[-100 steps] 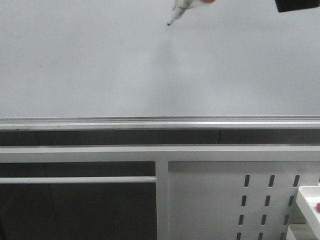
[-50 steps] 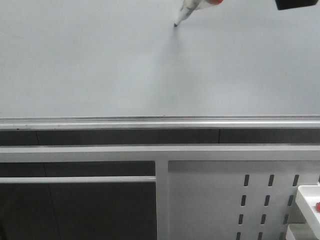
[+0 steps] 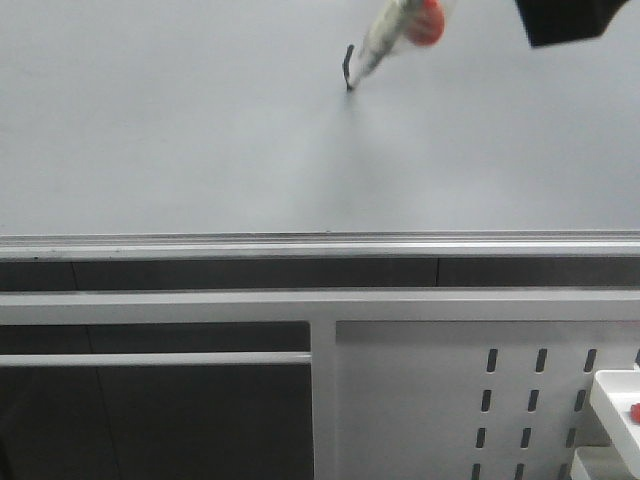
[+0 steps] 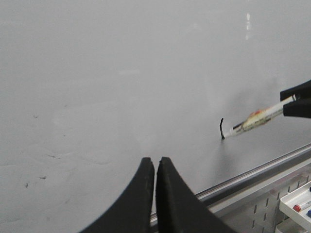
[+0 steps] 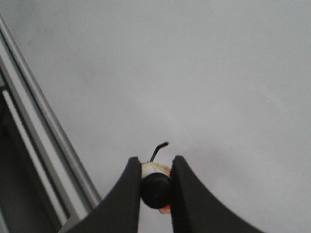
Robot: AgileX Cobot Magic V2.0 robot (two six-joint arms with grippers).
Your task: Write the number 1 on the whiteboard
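The whiteboard [image 3: 180,130] fills the upper front view, with its silver strip [image 3: 300,242] along the lower edge. A short black stroke, the start of the number 1 [image 3: 347,66], has a small hook at its top. The white marker pen [image 3: 385,42] with a red blob touches the stroke's lower end with its tip. My right gripper [image 5: 155,161] is shut on the marker's black end [image 5: 156,190]; only a black corner of it [image 3: 565,20] shows in the front view. My left gripper [image 4: 155,159] is shut and empty, held before the board, left of the stroke [image 4: 221,128].
Below the board run white frame rails [image 3: 200,305] and a white metal panel with slots [image 3: 450,400]. A white tray [image 3: 615,410] with a red-capped pen stands at the lower right; it also shows in the left wrist view [image 4: 296,204].
The marker tip has touched the board and moved downward, leaving a short black stroke with a hook. The right gripper has come lower into view. The left gripper's motion cannot be judged.
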